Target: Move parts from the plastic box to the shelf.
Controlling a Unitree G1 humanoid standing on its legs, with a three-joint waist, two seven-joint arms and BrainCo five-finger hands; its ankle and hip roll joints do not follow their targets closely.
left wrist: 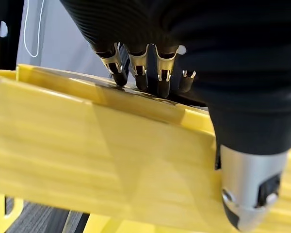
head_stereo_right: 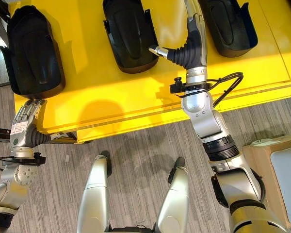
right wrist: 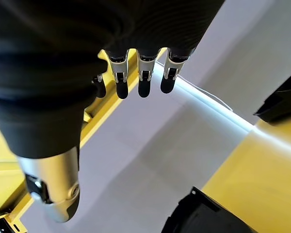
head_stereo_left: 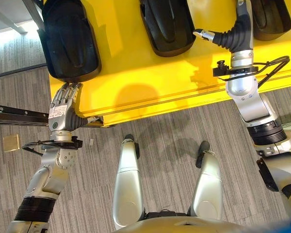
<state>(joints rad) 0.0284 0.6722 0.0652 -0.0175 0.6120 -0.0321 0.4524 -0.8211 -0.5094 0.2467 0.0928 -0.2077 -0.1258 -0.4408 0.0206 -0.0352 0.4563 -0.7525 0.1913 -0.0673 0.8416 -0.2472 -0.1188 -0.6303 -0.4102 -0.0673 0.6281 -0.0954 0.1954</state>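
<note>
— Parts (head_stereo_right: 129,34): black moulded shells, three lying apart on the yellow shelf (head_stereo_right: 136,97).
— Left hand (head_stereo_left: 63,104)?
— Fingers straight, at the shelf's front edge just below the leftmost part (head_stereo_left: 68,41), holding nothing.
— Right hand (right wrist: 136,73)?
— Raised over the shelf, fingers relaxed and empty.

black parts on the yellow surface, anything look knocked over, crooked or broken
Nothing stands out. Three black parts lie apart on the yellow surface: left part, middle part, right part. All look whole. The left robot hand rests open at the near edge by the left part; the right robot hand holds nothing.
</note>
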